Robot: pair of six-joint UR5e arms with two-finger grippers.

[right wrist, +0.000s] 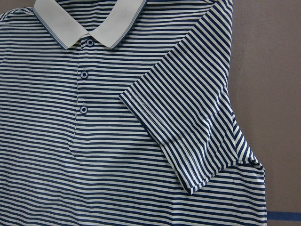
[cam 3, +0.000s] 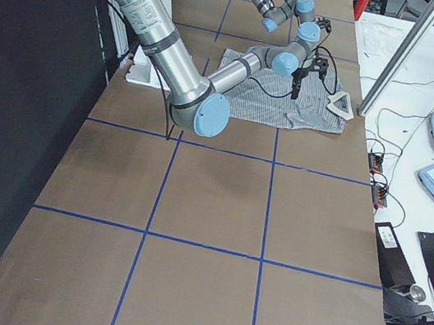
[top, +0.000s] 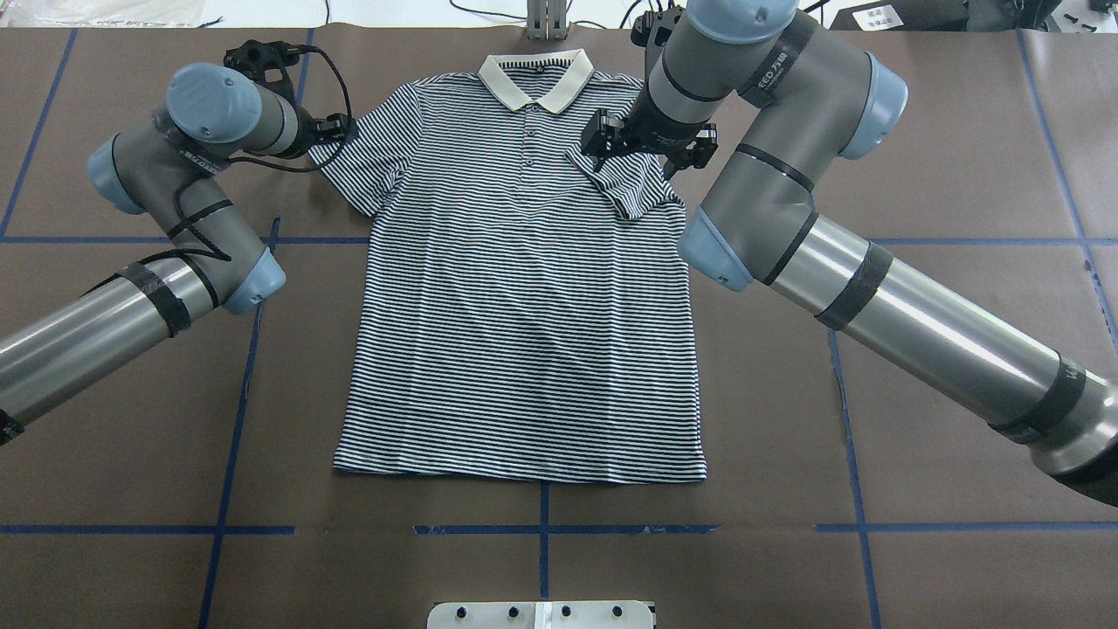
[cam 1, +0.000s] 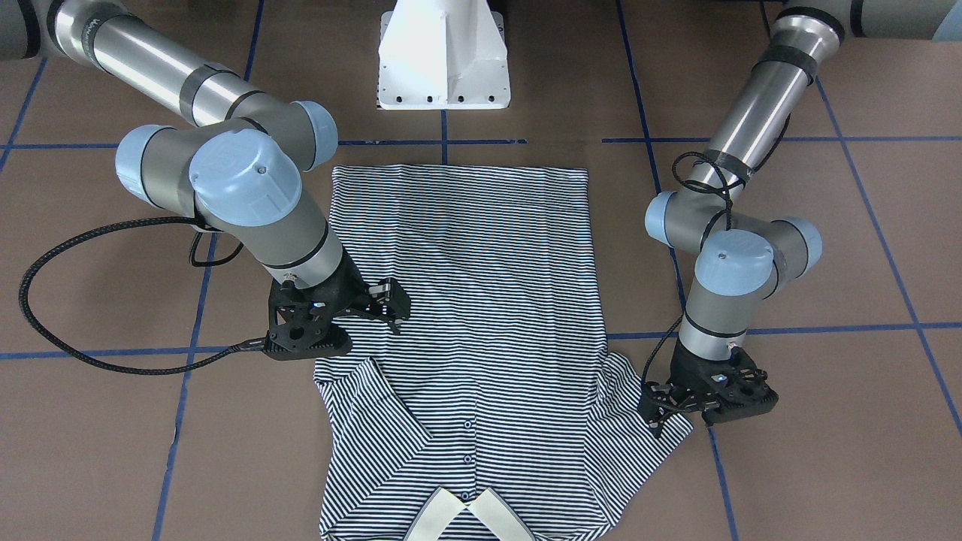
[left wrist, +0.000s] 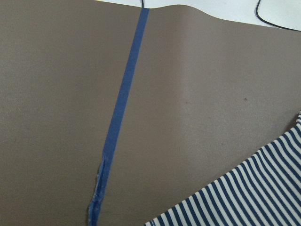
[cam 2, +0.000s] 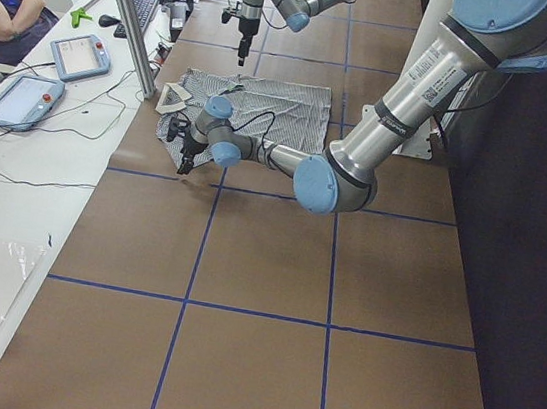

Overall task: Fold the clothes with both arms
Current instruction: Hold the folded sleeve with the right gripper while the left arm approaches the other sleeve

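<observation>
Collar near bench far edge, polo shirt flat, front up; right sleeve lies folded over chest, so right arm hovers above, jaws wide, empty; left arm low at left sleeve tip, likely for matching fold; its jaws wide, any motion unreadable

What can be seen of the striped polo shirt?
The polo shirt lies flat, front up, on the brown table: thin navy-and-white stripes, cream collar, three small buttons, soft knit. Its sleeve on the robot's right is folded in over the chest; the other sleeve lies spread, the left gripper at its edge, contact unclear.
</observation>
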